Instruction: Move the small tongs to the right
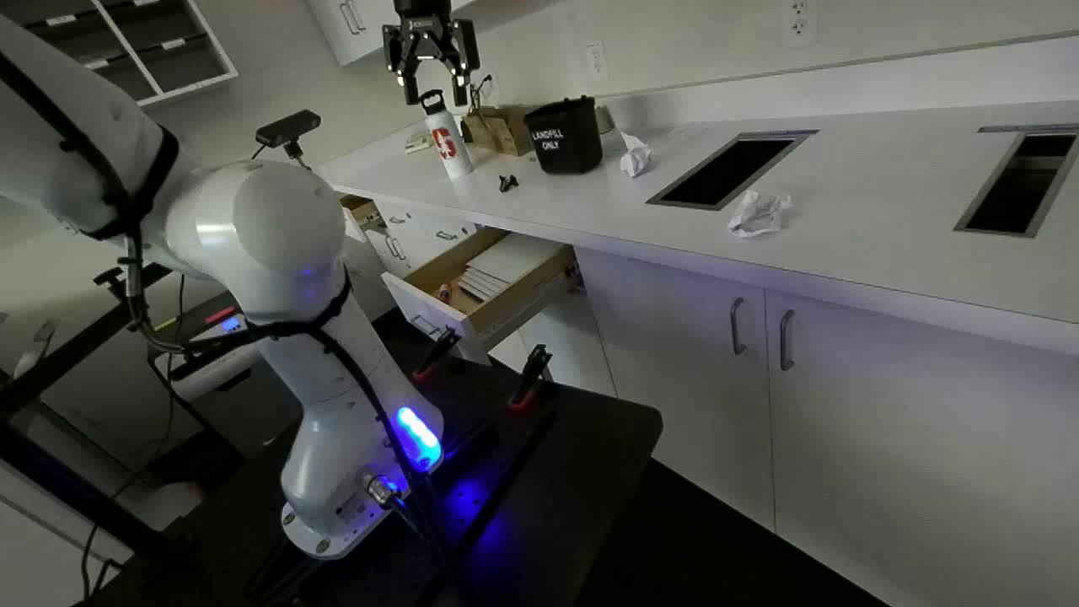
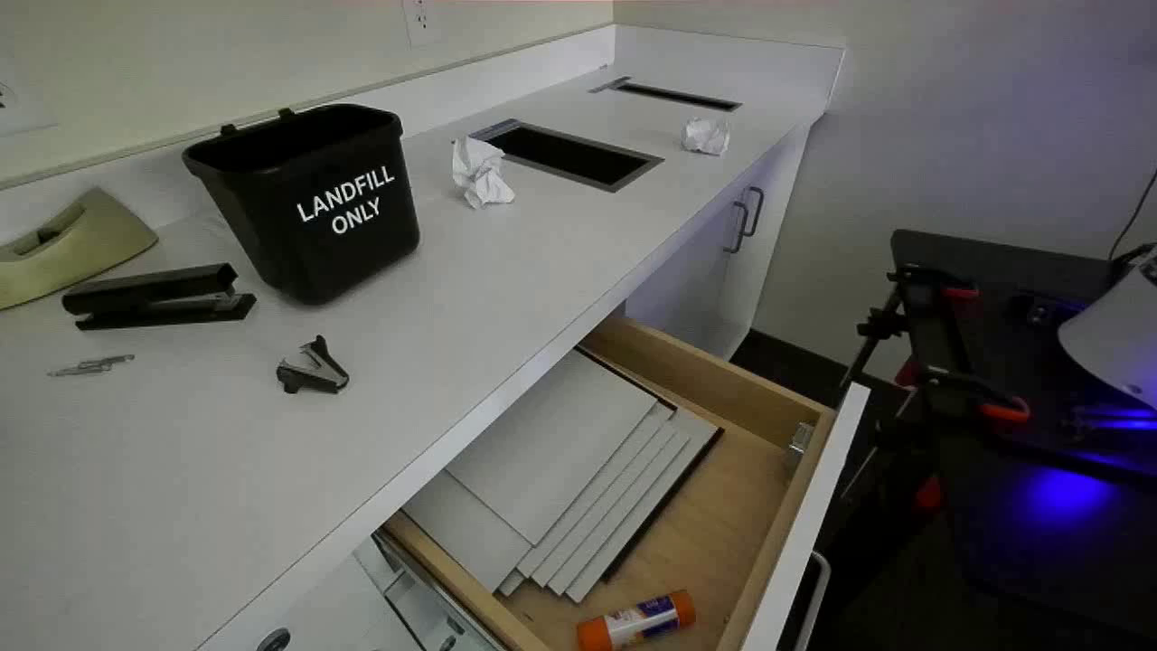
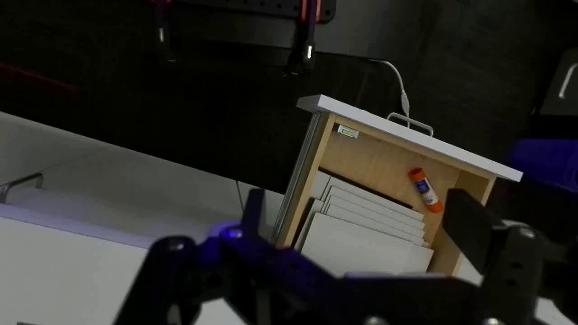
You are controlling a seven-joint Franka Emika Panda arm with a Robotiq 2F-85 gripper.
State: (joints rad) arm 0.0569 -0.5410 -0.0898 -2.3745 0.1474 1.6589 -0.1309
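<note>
The small tongs look like a black staple remover with two short jaws. In both exterior views the small tongs (image 1: 507,183) (image 2: 313,366) lie on the white counter (image 2: 452,298), in front of the black bin. They do not show in the wrist view. My gripper (image 1: 435,86) is high in the air, well above the counter's height. Its fingers are wide apart and empty. In the wrist view the open gripper (image 3: 356,203) points down over the open drawer (image 3: 384,144). The gripper is out of view in the exterior view nearer the tongs.
A black bin (image 2: 316,217), a stapler (image 2: 158,297), paper clips (image 2: 90,365), a tape dispenser (image 2: 81,244) and crumpled paper (image 2: 481,172) are on the counter. A white bottle (image 1: 448,143) stands there too. The drawer holds boards (image 2: 560,452) and a glue stick (image 2: 637,621).
</note>
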